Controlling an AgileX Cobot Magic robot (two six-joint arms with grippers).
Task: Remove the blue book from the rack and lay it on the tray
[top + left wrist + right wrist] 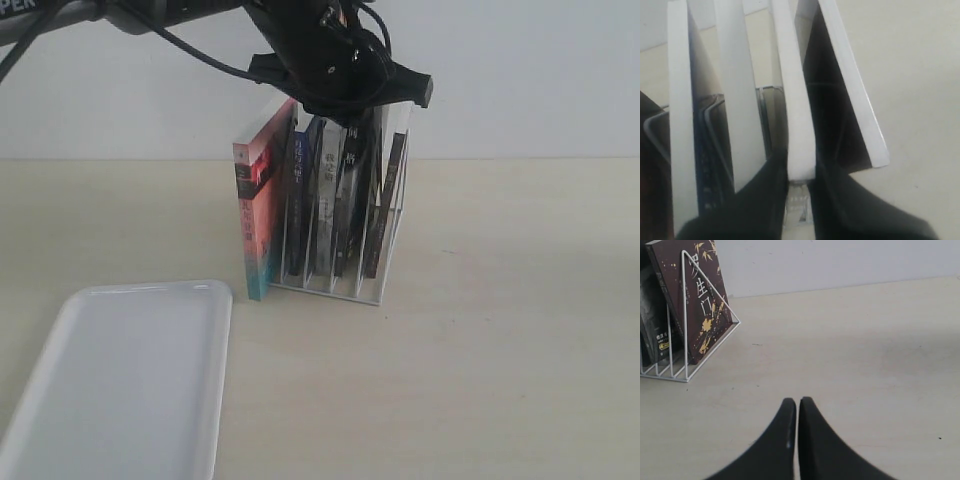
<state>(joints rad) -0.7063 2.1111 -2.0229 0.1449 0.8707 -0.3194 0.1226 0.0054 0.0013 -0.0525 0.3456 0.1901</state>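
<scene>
The white wire rack [377,293] stands mid-table with several upright books in it. The blue book [299,200] sits in its leftmost slot, showing a narrow blue spine. My left gripper [335,105] reaches down onto the book tops and hides them in the exterior view. In the left wrist view its black fingers [765,200] press both sides of one white page edge, a black-spined book [792,100], so my left gripper [801,170] is shut on it. The white tray [130,380] lies at the front left. My right gripper [797,402] hovers shut over bare table.
A thick pink-and-teal book [258,220] leans against the rack's left side, right beside the blue one. Black-spined books [330,200] fill the other slots. A dark brown book [695,300] stands at the rack's right end, behind the wire [685,315].
</scene>
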